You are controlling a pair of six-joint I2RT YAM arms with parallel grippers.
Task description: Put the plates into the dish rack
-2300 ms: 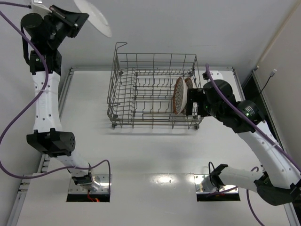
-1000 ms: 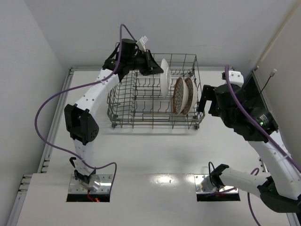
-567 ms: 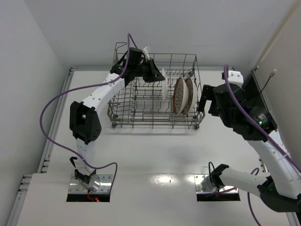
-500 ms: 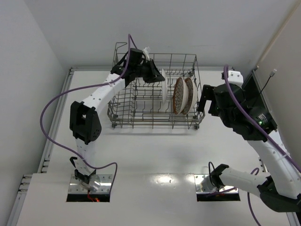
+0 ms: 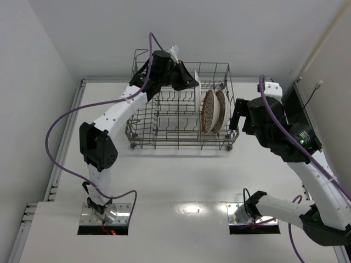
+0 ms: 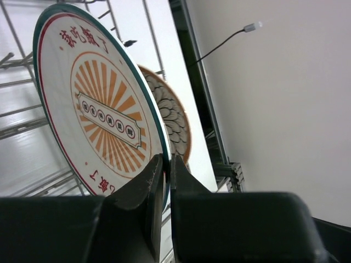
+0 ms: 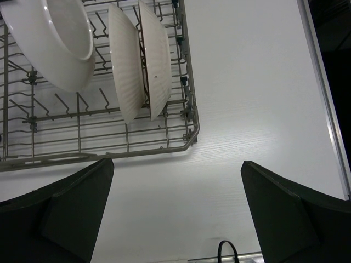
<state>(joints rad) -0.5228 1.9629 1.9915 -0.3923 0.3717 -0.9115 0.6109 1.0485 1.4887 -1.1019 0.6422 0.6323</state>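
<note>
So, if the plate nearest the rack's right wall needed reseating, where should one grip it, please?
Its top rim, jaws descending from above: the plate stands on edge, its neighbour close against one face and the dish rack wall beside the other, so only the top is free.

Left arm (image 5: 115,109): my long links wear white shells, with black housings at the joints.
Right arm (image 5: 315,175): the same white and black as the other, with a small green light (image 5: 301,141) on my dark wrist block.
Cables (image 5: 46,147): purple, one running loose along each arm.
Left fingers (image 6: 143,192): dark grey and matte, two flat blades.
Right fingers (image 7: 66,205): dark grey too, but broad and blunt-tipped.
</note>
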